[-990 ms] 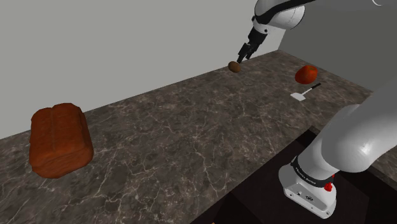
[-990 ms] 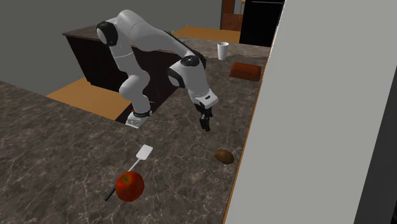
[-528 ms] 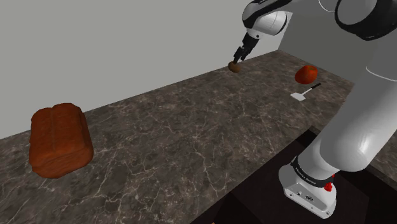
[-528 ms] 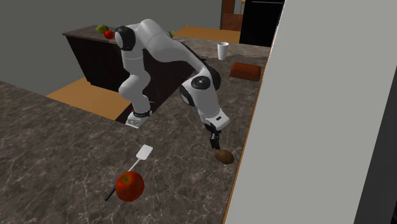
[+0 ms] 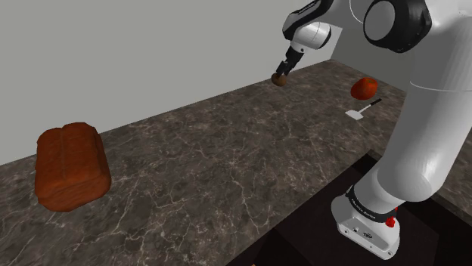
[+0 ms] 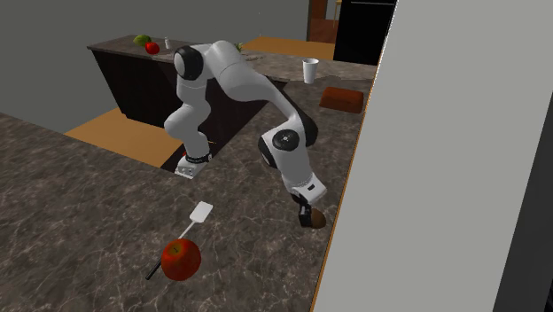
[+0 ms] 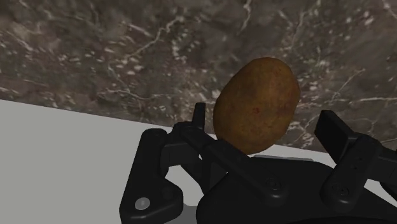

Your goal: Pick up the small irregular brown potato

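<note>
One brown potato [image 7: 256, 105] sits on the stone counter [image 5: 227, 143] by the grey wall [image 5: 113, 60], between the gripper's [image 7: 266, 124] spread fingers (not clamped). Also one red fruit [image 5: 364, 88], one spatula [image 5: 361, 111], one loaf [image 5: 70, 166].

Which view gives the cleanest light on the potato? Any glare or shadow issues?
Wrist view: the potato is evenly lit, skin texture clear, no glare, no shadow across it. Shoulder view: it looks small and dim under the gripper. Second exterior view: the gripper partly covers it, and I can make out no cast shadow on the counter.
</note>
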{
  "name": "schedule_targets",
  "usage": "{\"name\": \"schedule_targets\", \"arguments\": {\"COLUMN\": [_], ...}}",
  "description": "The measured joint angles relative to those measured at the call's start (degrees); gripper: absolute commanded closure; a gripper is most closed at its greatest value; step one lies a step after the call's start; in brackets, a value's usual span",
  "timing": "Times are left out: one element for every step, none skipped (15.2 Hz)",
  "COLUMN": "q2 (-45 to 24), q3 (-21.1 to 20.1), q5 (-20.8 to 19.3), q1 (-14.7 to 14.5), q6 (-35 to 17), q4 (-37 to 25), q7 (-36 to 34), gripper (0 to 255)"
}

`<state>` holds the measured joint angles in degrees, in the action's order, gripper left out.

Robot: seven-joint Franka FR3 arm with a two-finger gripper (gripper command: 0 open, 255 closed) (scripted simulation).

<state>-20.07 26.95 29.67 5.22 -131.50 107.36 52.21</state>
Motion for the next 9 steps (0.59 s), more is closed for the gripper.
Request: {"name": "schedule_targets", "arguments": {"q2": [-0.55,-1.08,-1.65,-1.81,-1.93,-2.0,-2.03,-2.04,-2.04], "q3": [-0.21,-0.42,-0.71,-0.81,-0.86,-0.88,-0.89,-0.9,-0.9], "q5": [0.4,0.89,1.5,1.72,1.86,1.94,1.98,2.01,2.02], "q1": [0.07,0.24,0.36,0.41,0.48,0.54,0.56,0.58,0.58], "q6": [-0.41,-0.95,-1.79,-2.12,-2.28,-2.35,-2.4,-2.42,-2.43], "q4": [-0.07,0.06,0.46,0.69,0.76,0.77,0.79,0.8,0.8], "q7": [0.21,0.67,1.17,1.41,1.58,1.68,1.74,1.77,1.78], "gripper": [0,0,0,0,255,255,255,255,255]}}
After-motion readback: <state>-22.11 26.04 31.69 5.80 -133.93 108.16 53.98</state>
